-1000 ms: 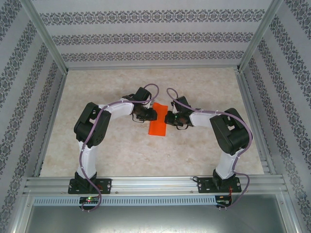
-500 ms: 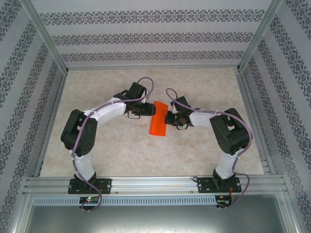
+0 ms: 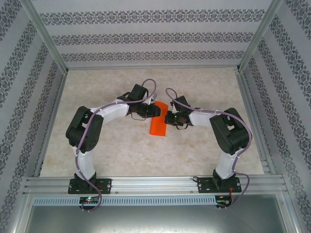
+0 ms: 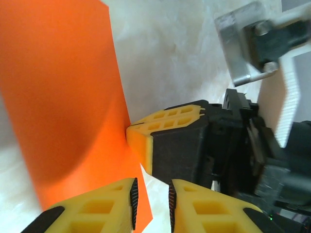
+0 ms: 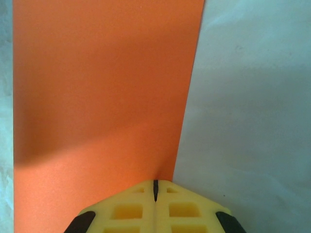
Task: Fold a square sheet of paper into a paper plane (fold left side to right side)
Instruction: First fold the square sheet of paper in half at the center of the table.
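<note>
Worktop (image 3: 97, 145): pale and marbled, and the paper lies near its middle, between the two arms.
Square sheet of paper (image 3: 158, 127): already a narrow orange strip, folded over but not pressed flat. Its long axis runs away from the arm bases, with the far end leaning slightly right.
Right gripper (image 5: 155, 187): jaws fully closed with nothing between them, tips set on the strip's right long edge about mid-length.
Left gripper (image 4: 150, 194): over the strip's far end. The jaws stand a slim gap apart and a paper edge runs up to that gap, but I see no clear pinch.
Coming move: both arms are at the strip, and I'd guess the right pins it while the left works the crease.
</note>
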`<action>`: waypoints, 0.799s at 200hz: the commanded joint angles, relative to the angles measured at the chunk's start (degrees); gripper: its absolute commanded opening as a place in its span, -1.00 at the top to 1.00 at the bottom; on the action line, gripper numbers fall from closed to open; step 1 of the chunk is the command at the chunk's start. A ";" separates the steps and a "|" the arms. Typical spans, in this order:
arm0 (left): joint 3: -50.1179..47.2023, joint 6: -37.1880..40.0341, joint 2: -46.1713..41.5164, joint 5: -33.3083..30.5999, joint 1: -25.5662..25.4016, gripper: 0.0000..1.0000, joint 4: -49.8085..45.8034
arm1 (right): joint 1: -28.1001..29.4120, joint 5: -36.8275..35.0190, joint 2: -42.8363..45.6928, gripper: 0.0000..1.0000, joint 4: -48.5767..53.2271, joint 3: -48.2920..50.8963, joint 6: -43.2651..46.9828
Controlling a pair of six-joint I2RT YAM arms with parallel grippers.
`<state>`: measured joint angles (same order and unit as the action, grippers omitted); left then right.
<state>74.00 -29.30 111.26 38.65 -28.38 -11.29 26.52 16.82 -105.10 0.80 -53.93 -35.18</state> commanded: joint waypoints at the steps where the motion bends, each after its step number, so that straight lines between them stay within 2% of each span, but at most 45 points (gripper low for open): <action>1: -0.96 -1.64 2.15 5.59 0.69 0.46 5.56 | 0.99 -2.51 -3.29 1.00 7.03 0.79 1.69; 43: -1.84 -0.15 4.35 2.27 1.84 0.49 4.15 | 1.16 -2.67 -3.49 1.00 8.33 0.33 2.48; 160: -5.26 2.02 4.93 -0.04 5.13 0.54 3.10 | 1.25 -2.84 -3.95 1.00 9.99 -0.06 3.23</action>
<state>69.10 -29.61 114.93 39.90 -24.25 -7.90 26.81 16.34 -105.56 3.20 -55.42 -33.17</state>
